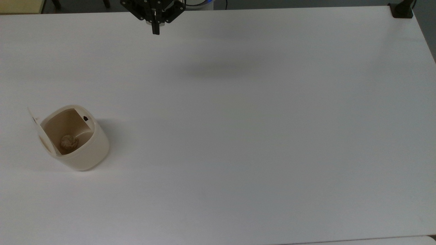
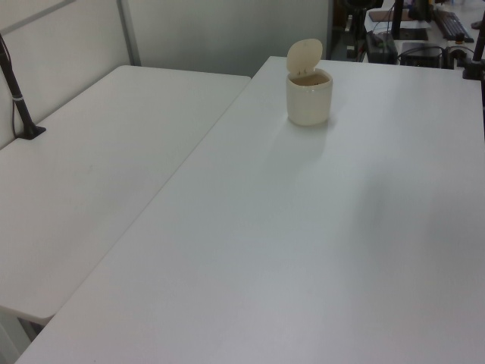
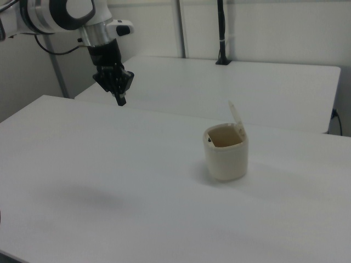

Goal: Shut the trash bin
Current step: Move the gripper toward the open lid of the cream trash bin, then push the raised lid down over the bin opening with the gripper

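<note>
The small cream plastic trash bin [image 1: 75, 139] sits near the top view's left edge, its flat lid [image 3: 236, 116] standing up. The black two-finger gripper [image 1: 155, 31], fingers pinched together, hangs well apart. Looks like approach stage; next it probably needs to get behind the lid and push down.

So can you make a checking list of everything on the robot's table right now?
Surface: white table, bare apart from the bin.
Job's things: trash bin with lid standing open, a crumpled wad inside.
Clutter: nothing seen.
Grippers: gripper hangs above the table's far edge in the top view, jaws shut, holding nothing, far from the bin.
Cables: one runs down a black post.
Surroundings: second white table alongside.
</note>
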